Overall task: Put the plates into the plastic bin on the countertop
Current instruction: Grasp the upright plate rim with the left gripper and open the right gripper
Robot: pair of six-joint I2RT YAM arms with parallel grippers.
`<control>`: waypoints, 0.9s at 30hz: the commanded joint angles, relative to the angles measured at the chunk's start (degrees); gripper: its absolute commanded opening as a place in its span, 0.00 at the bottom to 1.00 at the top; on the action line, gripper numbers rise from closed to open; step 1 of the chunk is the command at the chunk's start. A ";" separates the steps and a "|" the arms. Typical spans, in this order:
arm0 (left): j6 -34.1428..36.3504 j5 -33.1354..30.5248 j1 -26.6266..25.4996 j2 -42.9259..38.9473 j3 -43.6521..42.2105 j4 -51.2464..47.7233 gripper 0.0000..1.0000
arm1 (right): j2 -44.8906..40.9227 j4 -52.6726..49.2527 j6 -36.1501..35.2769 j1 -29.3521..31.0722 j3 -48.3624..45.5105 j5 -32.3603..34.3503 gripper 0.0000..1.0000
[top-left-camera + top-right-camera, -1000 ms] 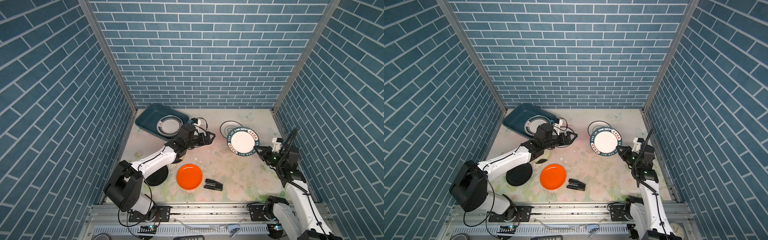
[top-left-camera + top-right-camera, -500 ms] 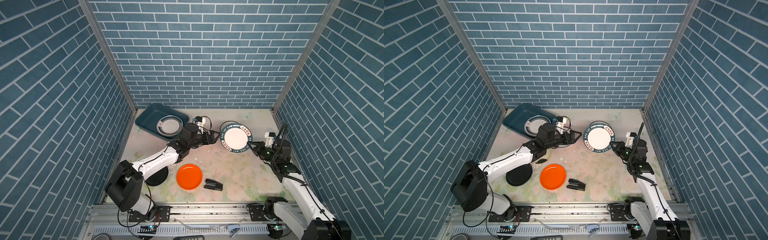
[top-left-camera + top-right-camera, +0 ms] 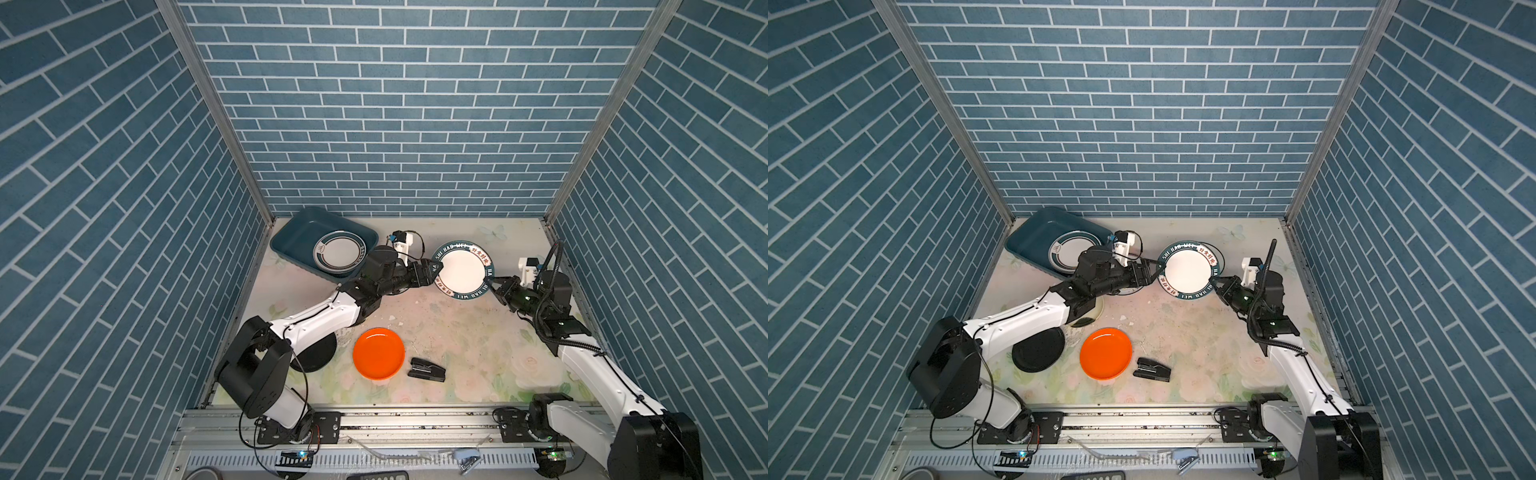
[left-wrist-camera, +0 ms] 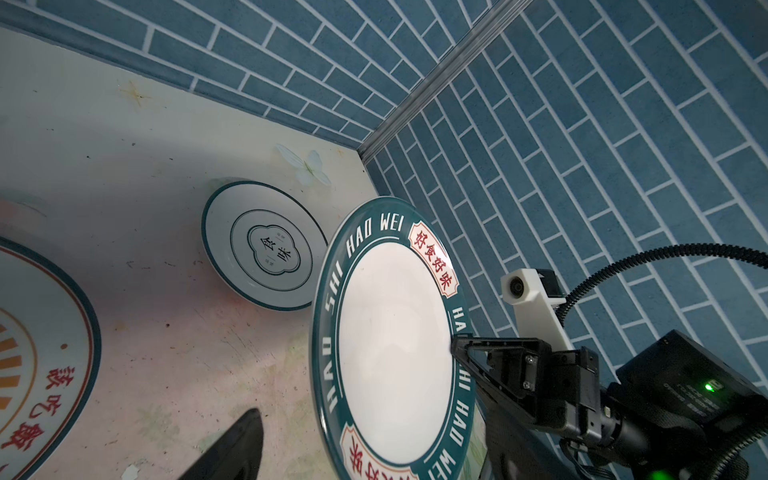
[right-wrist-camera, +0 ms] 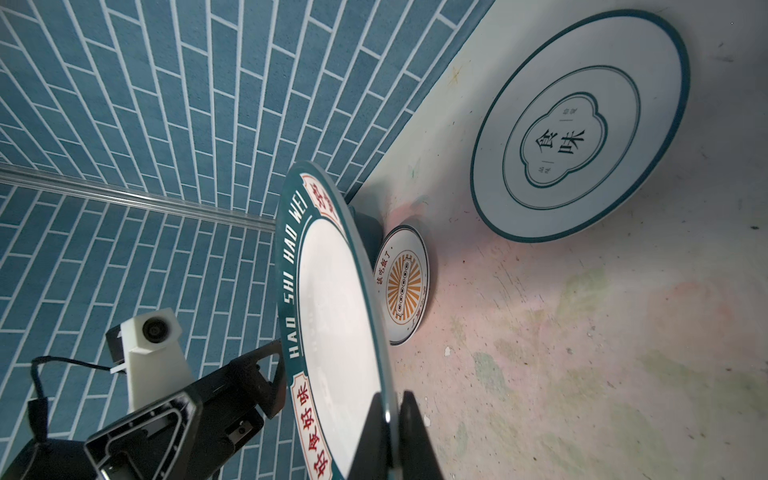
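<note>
While the right gripper (image 3: 496, 286) is clamped on one rim of the HAO WEI plate (image 3: 459, 272), the plate hangs clear of the countertop (image 3: 457, 332), tilted up on edge. The left gripper (image 3: 430, 268) sits at the opposite rim with its jaws apart. Both jaws show in the left wrist view, one on each side of the rim.

Reads as a handover, with the left grip not yet made.

Key relation: the plate spans straight from gripper to gripper. The plastic bin (image 3: 299, 235) lies behind the left gripper, just beside its wrist and well apart from the right gripper, so the left arm is nearer. A striped plate (image 3: 338, 254) lies in the bin's half closest to that wrist. The other half is bare.

Room: a sunburst plate (image 5: 403, 286) lies flat under the left gripper, and a 食味 plate (image 4: 264, 255) lies flat beyond the held plate. The swing back to the bin needs height over its wall.

Risk: the right gripper letting go before the left clamps.
</note>
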 commanded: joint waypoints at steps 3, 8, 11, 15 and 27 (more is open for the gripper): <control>-1.16 2.05 0.08 2.67 0.27 4.00 0.77 | 0.60 8.02 4.04 0.59 2.88 -1.99 0.00; -2.64 3.53 0.74 4.58 0.19 7.21 0.60 | 1.32 8.20 4.23 0.96 3.66 -2.42 0.00; -4.04 4.28 1.21 5.57 -0.24 9.81 0.44 | 1.57 8.80 3.90 1.36 3.65 -2.41 0.00; -6.10 5.15 1.91 6.74 -0.81 12.44 0.31 | 2.19 9.15 3.04 1.80 4.01 -3.43 0.00; -7.08 5.70 4.62 7.12 -0.87 11.88 0.00 | 2.69 4.67 -0.17 2.63 5.99 -3.67 0.78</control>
